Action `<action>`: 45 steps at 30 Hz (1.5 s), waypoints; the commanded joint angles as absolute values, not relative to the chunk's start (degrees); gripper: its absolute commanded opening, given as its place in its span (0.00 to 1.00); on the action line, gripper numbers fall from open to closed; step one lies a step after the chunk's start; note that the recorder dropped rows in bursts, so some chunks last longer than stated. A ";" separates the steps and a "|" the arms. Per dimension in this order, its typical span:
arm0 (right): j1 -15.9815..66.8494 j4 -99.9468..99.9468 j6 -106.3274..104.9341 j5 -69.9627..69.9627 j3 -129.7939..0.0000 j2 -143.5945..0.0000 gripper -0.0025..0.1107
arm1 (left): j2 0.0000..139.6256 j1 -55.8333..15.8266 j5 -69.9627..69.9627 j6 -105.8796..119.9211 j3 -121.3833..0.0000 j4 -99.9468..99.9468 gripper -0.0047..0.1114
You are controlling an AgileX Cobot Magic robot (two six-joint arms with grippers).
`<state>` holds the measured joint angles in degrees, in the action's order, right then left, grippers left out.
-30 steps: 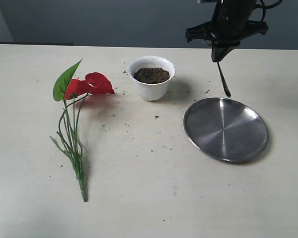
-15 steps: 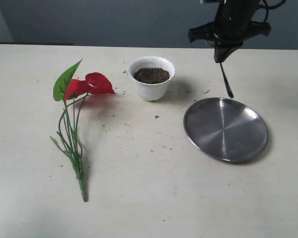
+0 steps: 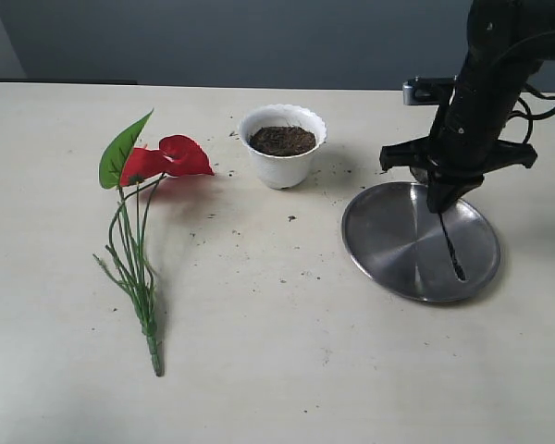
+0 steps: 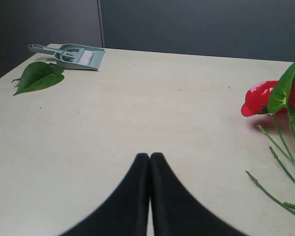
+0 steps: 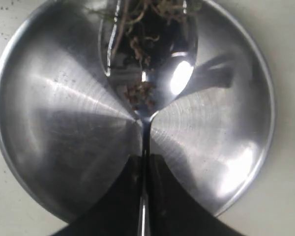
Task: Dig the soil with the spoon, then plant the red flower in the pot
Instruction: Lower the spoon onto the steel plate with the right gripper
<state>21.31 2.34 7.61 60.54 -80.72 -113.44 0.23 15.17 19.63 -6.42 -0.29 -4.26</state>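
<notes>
the left pincer (image 4: 150, 158) was out of the exterior view. only its own wrist camera showed it: two black fingers pressed together with nothing between them, low over the bare tabletop (image 4: 137, 123). that view cut the red flower (image 4: 259, 97) off at the frame edge. it also caught a grey dustpan (image 4: 74, 55) and a loose green leaf (image 4: 37, 77) at the far corner, neither of which the exterior view showed.

the right pincer (image 3: 441, 207) was nearly closed and gripped the thin handle of the spoon (image 3: 450, 245), which hung down over the steel plate (image 3: 379, 231). from outside the spoon read only as a dark line, and whether its tip touched the plate could not be told. the right wrist view gave the detail: the bowl faced the camera with fibrous crumbs of soil (image 5: 140, 93) clinging in it. the frame edge cropped the bowl's far end.

the pot (image 3: 282, 168) stood on the tabletop between flower and plate, apart from both and filled with dark earth. the flower lay flat beside it, its blooms toward the pot. loose crumbs dotted the surface around the pot.
</notes>
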 commanded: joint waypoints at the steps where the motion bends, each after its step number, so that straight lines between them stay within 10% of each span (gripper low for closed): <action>1: 21.15 4.11 7.51 56.96 -79.04 -112.57 0.02 | 0.00 14.76 19.24 -6.44 0.00 -3.74 0.04; 45: 21.15 5.84 7.52 51.96 -79.04 -121.25 0.02 | 0.00 14.76 19.24 -6.44 0.00 -3.74 0.04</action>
<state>21.31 6.57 7.57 52.67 -79.14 -120.93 0.23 15.17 19.63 -6.42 -0.29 -4.26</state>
